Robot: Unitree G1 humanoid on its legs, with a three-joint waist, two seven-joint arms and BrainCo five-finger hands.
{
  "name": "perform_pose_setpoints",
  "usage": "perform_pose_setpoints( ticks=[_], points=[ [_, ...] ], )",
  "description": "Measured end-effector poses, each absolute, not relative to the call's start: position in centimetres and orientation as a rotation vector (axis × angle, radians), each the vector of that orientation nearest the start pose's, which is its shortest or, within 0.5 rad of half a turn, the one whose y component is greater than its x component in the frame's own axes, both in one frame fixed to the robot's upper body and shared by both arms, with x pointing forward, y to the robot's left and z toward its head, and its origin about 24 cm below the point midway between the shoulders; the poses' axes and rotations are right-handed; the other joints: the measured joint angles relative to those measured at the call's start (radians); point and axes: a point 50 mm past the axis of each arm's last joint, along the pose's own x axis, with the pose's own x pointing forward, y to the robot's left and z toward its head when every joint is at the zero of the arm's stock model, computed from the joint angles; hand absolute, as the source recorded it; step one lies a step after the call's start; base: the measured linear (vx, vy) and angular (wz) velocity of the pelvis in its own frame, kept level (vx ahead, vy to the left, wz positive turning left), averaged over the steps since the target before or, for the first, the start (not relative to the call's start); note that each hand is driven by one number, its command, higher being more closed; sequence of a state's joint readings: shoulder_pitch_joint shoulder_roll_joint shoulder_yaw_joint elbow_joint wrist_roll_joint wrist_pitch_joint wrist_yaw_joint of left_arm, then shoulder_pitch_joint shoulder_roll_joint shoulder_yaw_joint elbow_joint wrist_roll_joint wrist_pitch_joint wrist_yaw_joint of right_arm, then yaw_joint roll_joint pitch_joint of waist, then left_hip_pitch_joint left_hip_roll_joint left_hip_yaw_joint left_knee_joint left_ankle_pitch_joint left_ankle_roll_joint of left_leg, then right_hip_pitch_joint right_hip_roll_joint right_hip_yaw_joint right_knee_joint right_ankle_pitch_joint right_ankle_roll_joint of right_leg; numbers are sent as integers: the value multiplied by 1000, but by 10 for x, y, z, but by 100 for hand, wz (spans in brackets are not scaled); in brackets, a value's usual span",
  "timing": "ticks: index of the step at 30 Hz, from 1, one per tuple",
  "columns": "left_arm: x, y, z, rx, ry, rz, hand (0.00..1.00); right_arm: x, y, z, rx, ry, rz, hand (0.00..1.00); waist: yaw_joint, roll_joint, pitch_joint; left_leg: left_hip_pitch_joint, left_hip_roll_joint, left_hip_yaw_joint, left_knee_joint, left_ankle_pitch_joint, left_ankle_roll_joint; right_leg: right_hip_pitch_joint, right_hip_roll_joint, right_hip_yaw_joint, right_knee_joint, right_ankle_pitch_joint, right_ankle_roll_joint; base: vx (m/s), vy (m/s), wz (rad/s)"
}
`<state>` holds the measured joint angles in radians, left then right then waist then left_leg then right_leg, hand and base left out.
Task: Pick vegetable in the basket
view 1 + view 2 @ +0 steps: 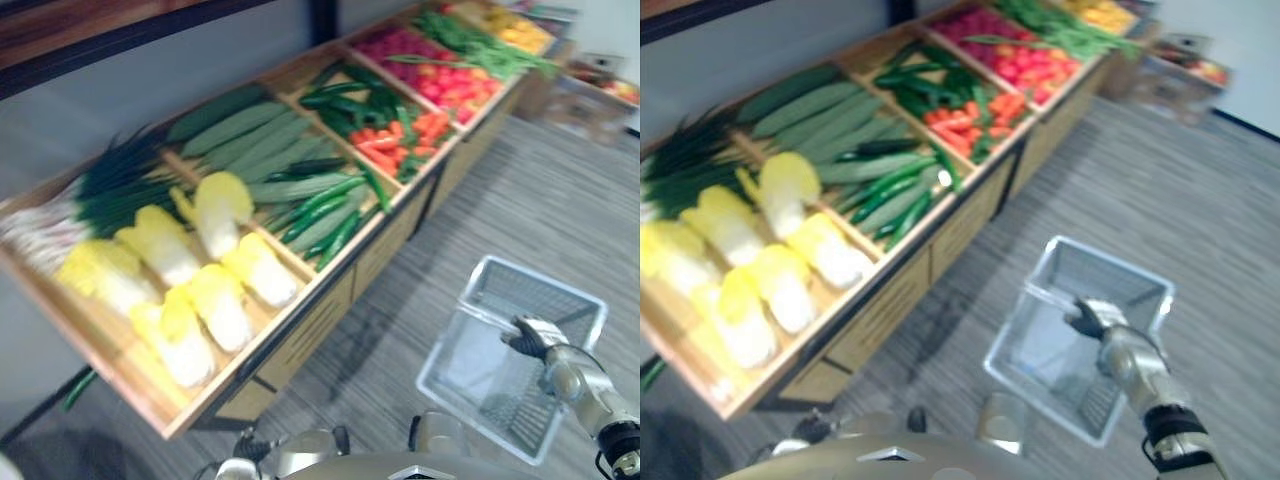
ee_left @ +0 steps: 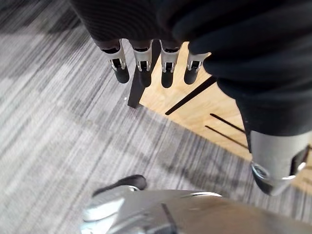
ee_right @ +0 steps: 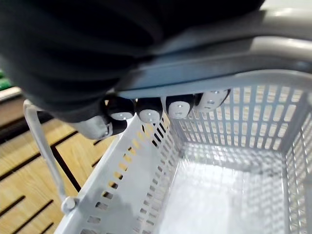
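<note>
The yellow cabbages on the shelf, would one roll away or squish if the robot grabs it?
It probably won't roll far: each cabbage is long and lies packed against others in the sloping wooden bin. Its leafy yellow top looks soft, so it may bruise, while the white base looks firmer. It looks bulky, but it is likely light to lift.

Head pair high, wrist cameras close.
Both eye views look down, sharing the vegetable stand point(image 1: 310, 325) at upper left and the basket point(image 1: 455, 325) at lower right; the left wrist view faces carpet point(image 2: 53, 126), the right wrist view the basket's inside.
</note>
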<state>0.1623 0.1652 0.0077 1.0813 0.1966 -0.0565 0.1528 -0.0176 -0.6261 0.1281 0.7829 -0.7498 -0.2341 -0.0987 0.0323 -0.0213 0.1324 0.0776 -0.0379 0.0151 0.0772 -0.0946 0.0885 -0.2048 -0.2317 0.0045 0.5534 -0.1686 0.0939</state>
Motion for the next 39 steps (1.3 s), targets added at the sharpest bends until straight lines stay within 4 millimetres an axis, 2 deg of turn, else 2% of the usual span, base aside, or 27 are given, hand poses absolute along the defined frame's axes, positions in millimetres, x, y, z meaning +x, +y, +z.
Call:
perform_pose_setpoints(
  ticks=[2,3,5,6,7,8,9,10,11,12,13,14,15,16,17,19,21,22,23,25,26,29,34,38,39],
  points=[
    [61,222,-162,347,1158,163,0,171,-342,-63,-1258,714,138,100,-1,10,-4,-32,21,-124,43,-31,-48,-2,13,187,-147,9,12,224,-324,141],
    [62,223,-162,338,1155,177,0,164,-348,-66,-1228,750,100,100,-2,10,-6,-42,28,-160,58,-40,-60,-1,20,224,-169,9,13,213,-411,146],
    [65,232,-159,330,1141,240,0,128,-369,-76,-1080,909,-73,100,-5,1,-10,-88,58,-294,112,-78,-122,10,40,297,-243,17,28,219,-534,161],
    [66,235,-158,322,1139,261,0,116,-372,-80,-1037,953,-117,100,-9,-9,-14,-100,58,-330,125,-87,-140,22,36,288,-271,34,58,158,-605,166],
    [65,244,-156,301,1135,318,0,94,-374,-88,-940,1032,-209,100,-11,-54,-22,-115,48,-374,136,-101,-173,45,9,247,-331,103,92,101,-548,126],
    [63,251,-155,302,1137,350,0,83,-372,-94,-892,1074,-244,100,-10,-79,-20,-118,47,-387,134,-108,-193,56,-6,218,-337,96,148,69,-730,129],
    [60,240,-160,236,1165,385,0,72,-376,-96,-828,1122,-321,100,-6,-26,-17,-139,120,-406,137,-122,-228,70,47,146,-330,70,138,26,-666,102],
    [55,228,-164,165,1179,412,0,66,-373,-99,-779,1142,-359,100,-11,12,-25,-143,194,-366,109,-84,-245,68,93,89,-315,51,102,17,-636,93],
    [53,224,-165,131,1182,434,0,64,-369,-103,-747,1144,-372,100,-15,25,-25,-142,224,-350,84,-48,-279,65,114,66,-297,41,84,-9,-647,84],
    [48,223,-166,80,1191,484,0,61,-359,-110,-696,1149,-383,100,-18,36,-28,-142,268,-323,42,9,-291,48,145,28,-261,18,48,-38,-523,65],
    [45,223,-166,25,1193,540,0,63,-350,-114,-669,1136,-384,100,-21,33,-27,-146,287,-295,18,56,-280,40,157,2,-244,8,30,-77,-552,79],
    [42,227,-166,-9,1195,587,0,65,-342,-118,-630,1118,-401,100,-25,20,-22,-149,298,-223,-9,115,-223,36,153,-32,-234,-6,7,-64,-304,69],
    [41,228,-166,-29,1196,612,0,64,-339,-119,-614,1113,-411,100,-29,13,-20,-159,299,-153,3,127,-190,38,146,-52,-233,-7,-3,-73,-340,89],
    [40,231,-165,-50,1194,641,0,60,-336,-120,-588,1108,-442,100,-36,8,-18,-183,306,34,94,109,-135,52,132,-86,-233,-9,-17,-62,-268,91],
    [39,233,-165,-59,1191,658,0,56,-337,-120,-568,1112,-462,100,-44,7,-18,-176,306,163,160,76,-130,73,119,-115,-238,-13,-26,-56,-231,89],
    [38,236,-164,-63,1186,682,0,56,-337,-120,-543,1105,-489,100,-56,9,-19,-147,281,235,154,56,-154,91,109,-143,-256,-10,-23,-84,-93,64],
    [38,242,-162,-75,1166,738,0,57,-338,-120,-537,1096,-498,100,-53,13,-21,-121,259,223,90,51,-162,91,115,-149,-283,4,-13,-100,18,26],
    [41,252,-157,-111,1116,842,0,57,-338,-120,-529,1093,-506,100,-52,20,-21,-111,260,215,36,54,-198,92,125,-153,-310,24,-8,-67,63,7],
    [43,259,-153,-129,1081,906,0,56,-337,-120,-521,1093,-511,100,-51,31,-29,-107,258,219,15,65,-213,94,125,-153,-324,35,-5,-97,100,5],
    [58,288,-133,-129,906,1110,0,49,-336,-122,-489,1105,-542,100,-52,26,-30,-92,243,228,-44,83,-215,125,127,-149,-415,94,6,-46,82,-6],
    [63,294,-127,-118,863,1145,0,46,-336,-122,-483,1109,-551,100,-52,27,-31,-86,237,236,-60,89,-213,131,124,-143,-433,106,5,11,90,-19],
    [94,320,-88,-64,602,1264,0,33,-335,-124,-453,1133,-596,100,-54,35,-35,-59,211,268,-96,97,-209,147,110,-113,-471,135,15,39,100,-22],
    [136,326,-26,16,241,1262,0,24,-328,-128,-444,1157,-583,100,-58,41,-40,-13,194,308,-126,108,-204,159,110,-78,-489,154,27,102,39,-22],
    [166,318,14,95,53,1205,0,30,-320,-130,-468,1143,-517,100,-61,35,-40,10,194,332,-145,108,-204,162,117,-63,-497,156,25,56,1,-18],
    [169,317,18,101,31,1197,0,31,-319,-131,-474,1139,-507,100,-62,33,-41,12,194,333,-145,108,-204,164,117,-62,-499,156,25,36,-7,-7]
  ],
)
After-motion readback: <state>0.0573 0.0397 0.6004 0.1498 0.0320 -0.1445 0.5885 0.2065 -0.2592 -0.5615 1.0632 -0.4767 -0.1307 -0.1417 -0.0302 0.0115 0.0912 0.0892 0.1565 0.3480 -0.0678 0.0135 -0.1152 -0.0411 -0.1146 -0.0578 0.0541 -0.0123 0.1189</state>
